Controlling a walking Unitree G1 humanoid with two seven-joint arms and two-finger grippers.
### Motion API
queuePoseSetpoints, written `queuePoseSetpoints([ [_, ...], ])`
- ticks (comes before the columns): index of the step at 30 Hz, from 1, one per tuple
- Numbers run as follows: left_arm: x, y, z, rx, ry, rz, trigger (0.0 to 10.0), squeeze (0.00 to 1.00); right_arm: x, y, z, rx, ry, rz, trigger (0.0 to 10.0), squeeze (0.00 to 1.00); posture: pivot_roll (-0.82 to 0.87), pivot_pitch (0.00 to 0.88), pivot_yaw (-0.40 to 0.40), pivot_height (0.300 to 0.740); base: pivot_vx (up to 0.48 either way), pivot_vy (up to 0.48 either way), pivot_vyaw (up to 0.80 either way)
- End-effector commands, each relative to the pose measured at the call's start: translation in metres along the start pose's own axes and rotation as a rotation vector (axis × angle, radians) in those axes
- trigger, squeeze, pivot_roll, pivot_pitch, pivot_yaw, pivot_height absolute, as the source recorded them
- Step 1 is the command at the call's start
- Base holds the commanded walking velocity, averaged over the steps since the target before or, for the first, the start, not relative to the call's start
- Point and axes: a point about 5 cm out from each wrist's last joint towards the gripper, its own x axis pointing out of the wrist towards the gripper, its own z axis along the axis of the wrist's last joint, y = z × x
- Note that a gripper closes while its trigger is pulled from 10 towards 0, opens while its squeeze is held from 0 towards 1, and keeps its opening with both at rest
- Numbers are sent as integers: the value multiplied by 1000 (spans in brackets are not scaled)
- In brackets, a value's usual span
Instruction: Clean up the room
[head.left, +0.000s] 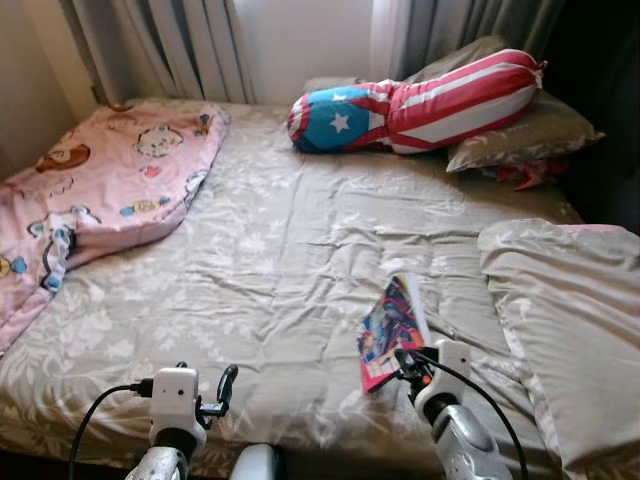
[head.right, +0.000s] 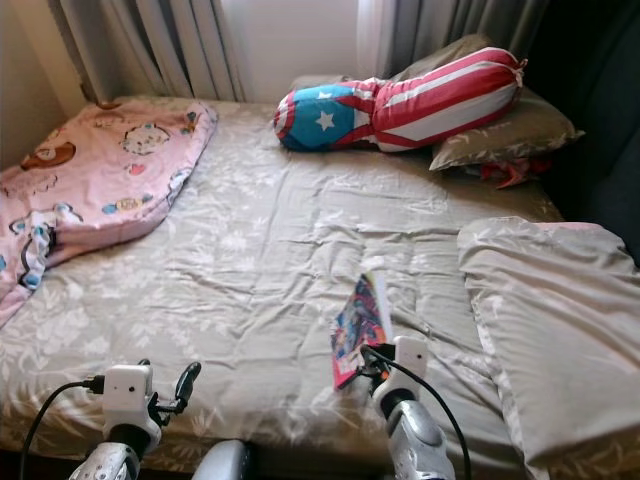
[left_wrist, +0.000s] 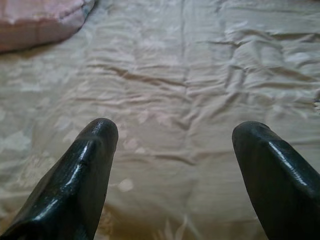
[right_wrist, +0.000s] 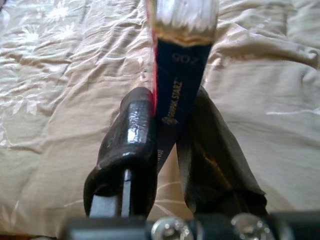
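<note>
A colourful book (head.left: 388, 328) stands on edge above the grey bedsheet (head.left: 280, 250), near the bed's front right. My right gripper (right_wrist: 167, 125) is shut on the book's dark blue spine (right_wrist: 179, 85), one black finger on each side. In the eye views the same right gripper (head.left: 405, 365) sits at the book's lower corner. My left gripper (left_wrist: 175, 145) hovers open over bare sheet near the bed's front edge, with nothing between its fingers (left_wrist: 85, 170). It appears low at the left as left gripper (head.left: 222, 388).
A pink cartoon blanket (head.left: 95, 190) is bunched at the bed's left. A star-and-stripes bolster (head.left: 420, 100) lies against a grey pillow (head.left: 520, 130) at the head. A folded grey blanket (head.left: 570, 310) lies at the right. Curtains (head.left: 180, 45) hang behind.
</note>
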Motion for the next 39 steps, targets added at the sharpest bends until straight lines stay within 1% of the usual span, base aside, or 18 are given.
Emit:
queuePoseSetpoints([
  [1, -2, 0, 1, 16, 7, -3, 10000, 0, 4, 7, 7, -5, -34, 23, 10000, 0, 117, 116, -8, 649, 386, 0, 0],
  [7, -5, 1, 0, 18, 16, -1, 10000, 0, 5, 7, 7, -3, -33, 23, 10000, 0, 121, 126, -8, 649, 390, 0, 0],
  [9, -7, 1, 0, 18, 21, -3, 10000, 0, 6, 6, 8, -2, -31, 21, 10000, 0, 124, 129, -7, 649, 0, 0, 0],
  [10, -8, 1, -1, 18, 23, -4, 10000, 0, 6, 6, 8, 17, -30, 13, 10000, 0, 127, 135, -6, 649, 0, 0, 0],
  [11, -10, 1, -1, 20, 25, -4, 10000, 0, 7, 4, 8, 63, -33, -3, 10000, 0, 133, 142, -4, 649, 0, 0, 0],
  [14, -13, 1, -1, 21, 26, -5, 10000, 0, 8, 2, 9, 100, -31, -14, 10000, 0, 140, 152, -1, 649, 0, 0, 0],
  [15, -17, 2, 0, 25, 28, -6, 10000, 0, 11, -1, 12, 207, -27, -34, 10000, 0, 151, 166, 1, 649, 0, 0, 0],
  [20, -25, 6, 3, 39, 34, -5, 10000, 0, 18, -1, 23, 348, -42, -13, 10000, 0, 175, 191, 6, 649, 0, 0, 0],
  [22, -32, 9, 5, 46, 38, 1, 10000, 0, 23, 2, 33, 484, -78, 18, 10000, 0, 189, 211, 11, 649, 0, 0, 0],
  [24, -37, 11, 5, 52, 42, 4, 10000, 0, 25, 2, 39, 568, -105, 32, 10000, 0, 197, 219, 12, 649, 0, 0, 0],
  [25, -42, 11, 6, 59, 50, 1, 10000, 0, 26, -2, 42, 629, -117, 8, 10000, 0, 206, 228, 14, 649, 0, 0, 0],
  [26, -42, 11, 6, 59, 50, 1, 10000, 0, 26, -2, 42, 629, -117, 8, 10000, 0, 206, 228, 14, 649, 0, 0, 0],
  [27, -47, 12, 5, 62, 60, 0, 10000, 0, 26, -7, 44, 663, -102, -22, 10000, 0, 215, 240, 15, 649, 0, 0, 0],
  [28, -51, 13, 5, 65, 70, -1, 10000, 0, 26, -11, 42, 660, -65, -49, 10000, 0, 220, 250, 15, 649, 0, 0, 0],
  [32, -57, 13, 6, 71, 83, -5, 10000, 0, 25, -15, 42, 682, -46, -59, 10000, 0, 232, 260, 16, 649, 0, 0, 0],
  [35, -65, 14, 7, 81, 96, -8, 10000, 0, 28, -12, 49, 700, -59, -14, 10000, 0, 245, 274, 17, 649, 0, 0, 0],
  [37, -71, 14, 8, 91, 108, -9, 10000, 0, 31, -8, 60, 746, -93, 38, 10000, 0, 256, 282, 19, 649, 0, 0, 0],
  [39, -73, 14, 9, 99, 111, -15, 10000, 0, 33, -4, 66, 769, -116, 90, 10000, 0, 264, 286, 22, 649, 0, 0, 0],
])
